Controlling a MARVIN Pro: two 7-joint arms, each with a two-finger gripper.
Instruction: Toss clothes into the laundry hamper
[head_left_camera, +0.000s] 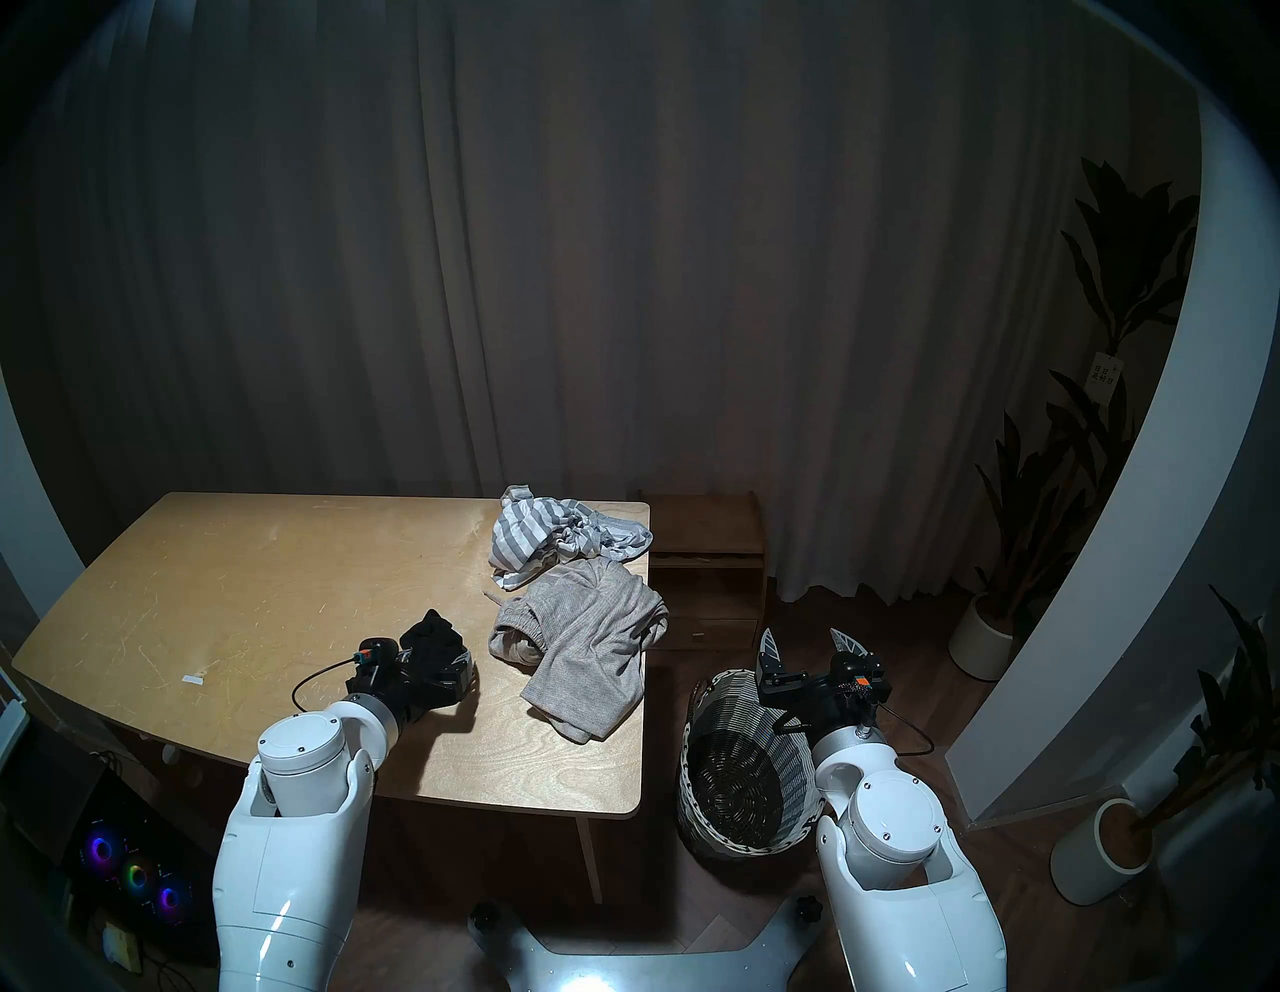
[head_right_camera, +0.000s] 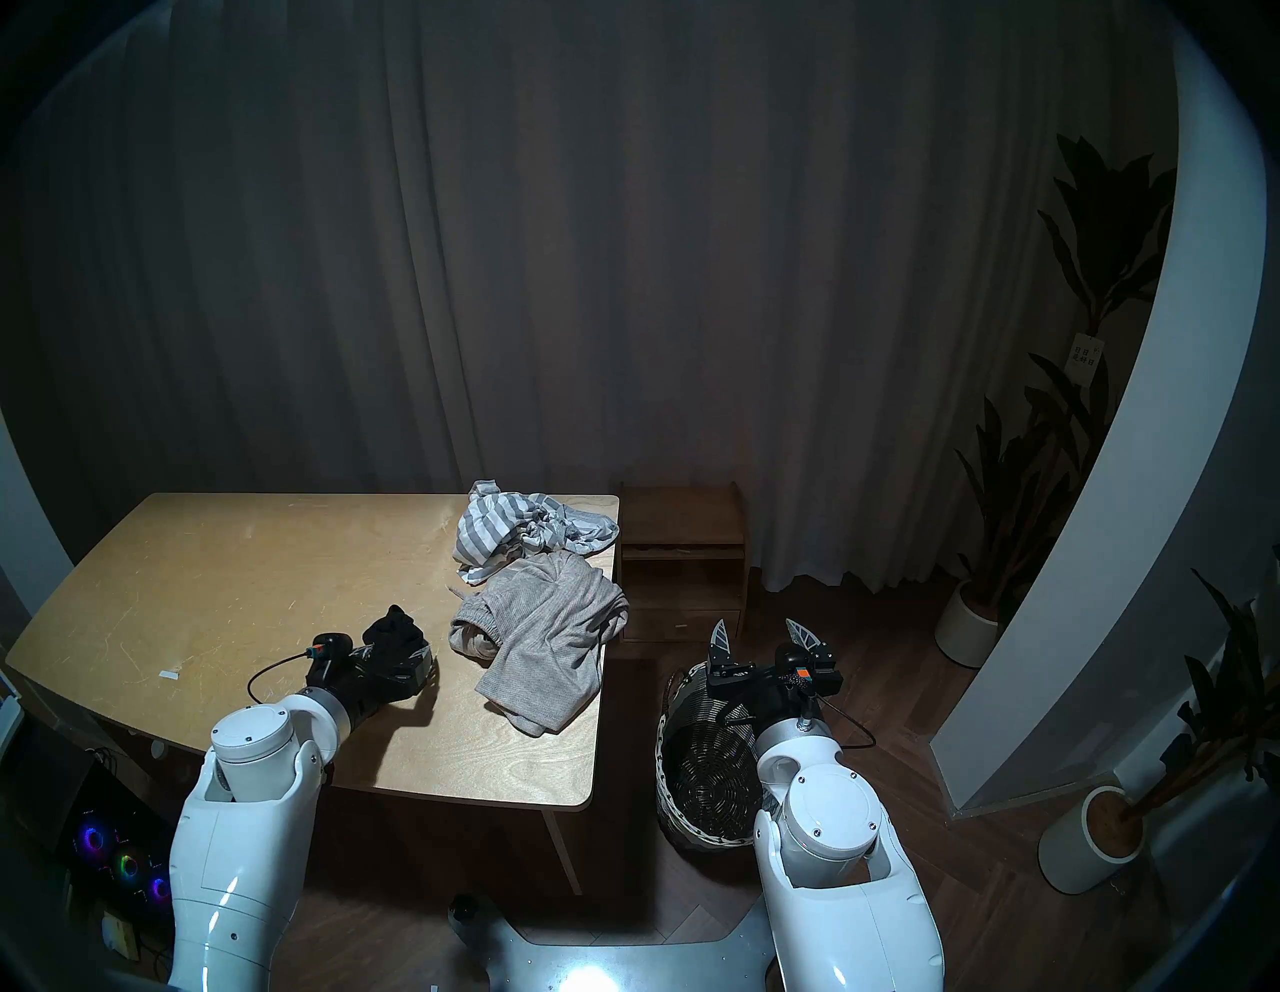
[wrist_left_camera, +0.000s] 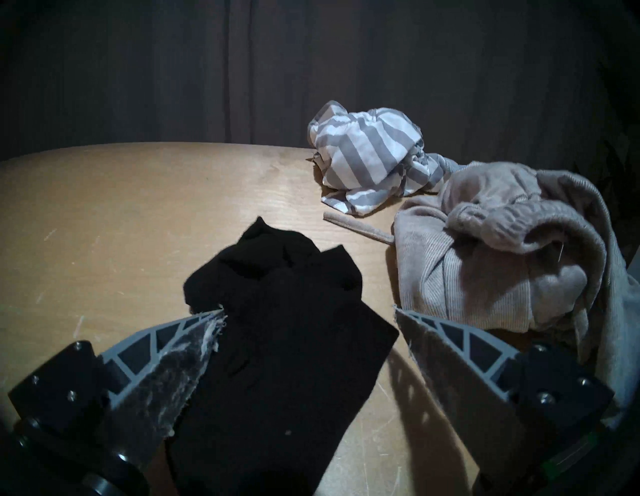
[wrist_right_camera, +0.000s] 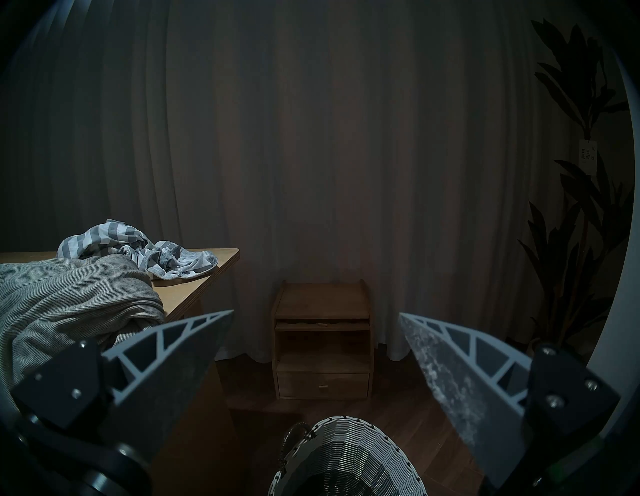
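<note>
A small black piece (head_left_camera: 433, 634) lies on the wooden table (head_left_camera: 263, 589). My left gripper (wrist_left_camera: 308, 310) is open and low over the table, its fingers on either side of the black piece (wrist_left_camera: 277, 329). A beige-grey knit top (head_left_camera: 582, 637) lies right of it at the table's right edge, and a grey-and-white striped cloth (head_left_camera: 554, 537) lies behind that. The woven wicker hamper (head_left_camera: 727, 706) stands on the floor right of the table, its dark inside showing nothing in it. My right gripper (head_left_camera: 803, 641) is open and empty above the hamper's far rim (wrist_right_camera: 346, 446).
A small wooden nightstand (head_left_camera: 706, 561) stands behind the hamper against the curtain. Two white plant pots (head_left_camera: 980, 637) (head_left_camera: 1101, 848) stand at the right by a white wall. A computer with coloured fans (head_left_camera: 131, 873) sits on the floor at the lower left.
</note>
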